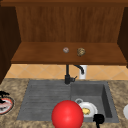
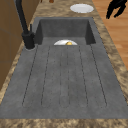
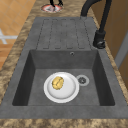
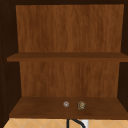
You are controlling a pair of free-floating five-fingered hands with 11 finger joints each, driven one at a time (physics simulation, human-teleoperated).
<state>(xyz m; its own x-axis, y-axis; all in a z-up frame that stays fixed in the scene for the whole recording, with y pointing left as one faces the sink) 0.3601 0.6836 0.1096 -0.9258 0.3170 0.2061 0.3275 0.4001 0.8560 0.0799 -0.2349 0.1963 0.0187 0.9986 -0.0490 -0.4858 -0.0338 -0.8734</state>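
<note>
My left hand (image 1: 3, 95) hovers at the far left over a red-rimmed plate (image 1: 5, 106) on the counter. In the right side view that hand (image 3: 55, 2) hangs just above the same plate (image 3: 51, 8). My right hand (image 1: 98, 119) floats at the sink's front right corner. In the left side view it (image 2: 115, 8) sits off the counter's front edge with its fingers loosely extended, holding nothing. A white plate (image 3: 67, 92) carrying a yellow food piece (image 3: 57, 83) lies in the basin.
A red ball (image 1: 67, 114) shows low in the front view, close to the camera. A black faucet (image 1: 67, 74) stands behind the draining board (image 2: 65, 75). A plain white plate (image 2: 81, 8) lies on the right counter. Two small items (image 4: 66, 104) (image 4: 81, 105) sit on the cabinet's lowest shelf.
</note>
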